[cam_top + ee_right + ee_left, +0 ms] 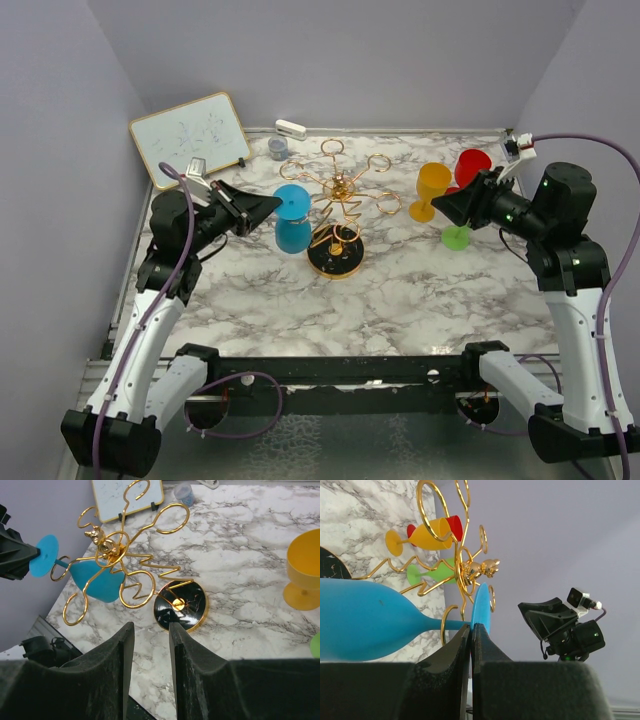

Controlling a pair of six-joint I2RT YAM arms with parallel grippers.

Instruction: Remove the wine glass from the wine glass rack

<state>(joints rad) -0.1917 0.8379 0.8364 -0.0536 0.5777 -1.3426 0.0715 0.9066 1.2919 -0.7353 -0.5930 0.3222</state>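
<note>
The gold wire wine glass rack (340, 195) stands mid-table on its round black base (335, 258). A blue wine glass (293, 232) hangs bowl-down on its left side, with the stem in a gold loop (447, 622). My left gripper (272, 205) is shut on the rim of the glass's round blue foot (481, 607). The same grip shows in the right wrist view, at the blue foot (44, 555). My right gripper (150, 630) is open and empty. It hovers above the marble to the right of the rack (125, 555) and points at its base (181, 604).
A yellow glass (432, 188), a red glass (472, 165) and a green glass (456, 237) are close to my right gripper (445, 207). A small whiteboard (190, 137) leans at the back left. A grey cup (277, 148) and a white object (290, 128) sit by the back wall.
</note>
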